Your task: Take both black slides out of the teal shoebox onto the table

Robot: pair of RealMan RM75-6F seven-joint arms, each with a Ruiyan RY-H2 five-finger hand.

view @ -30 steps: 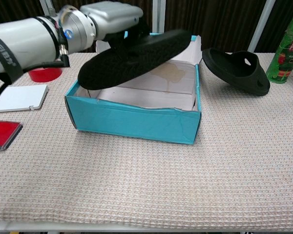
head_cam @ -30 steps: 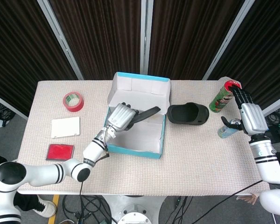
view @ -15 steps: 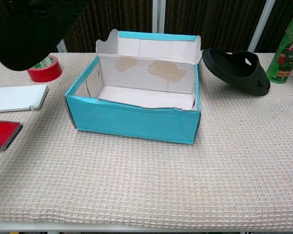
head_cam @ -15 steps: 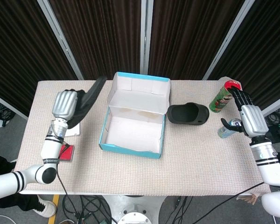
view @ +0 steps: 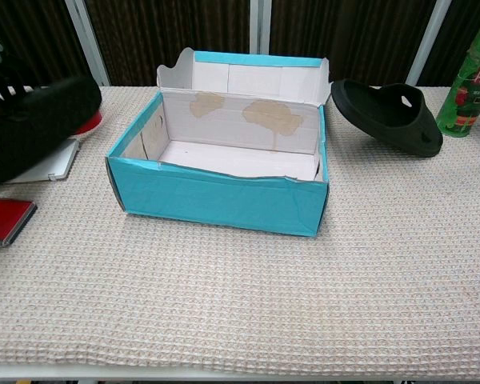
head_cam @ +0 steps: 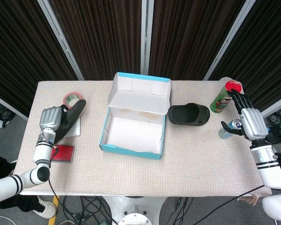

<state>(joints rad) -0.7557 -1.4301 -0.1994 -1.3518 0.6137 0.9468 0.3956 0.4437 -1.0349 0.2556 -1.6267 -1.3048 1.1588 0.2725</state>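
- One black slide (head_cam: 68,121) is gripped by the left hand (head_cam: 50,121) over the table's left edge; its long axis runs from the hand up toward the far side, its free end reaching the red tape roll (head_cam: 71,99) near the far-left corner.
- In the chest view the same slide (view: 32,128) is seen with its long axis tilted, the right end higher, above the white pad (view: 46,166) and red case (view: 4,221).
- The second black slide (head_cam: 188,115) lies on the table (head_cam: 201,159) just beside the right wall of the teal shoebox (head_cam: 131,150), long axis across the table, its open end pointing toward the box.
- The shoebox is seen open at the table's middle, lid flap standing at the far side, nothing visible inside.
- The right hand (head_cam: 249,121) is held at the right edge, fingers extended and holding nothing, next to a small can (head_cam: 228,128).
- A green tube (view: 471,76) stands at the far-right corner; "Pringles" lettering is partly readable on it.
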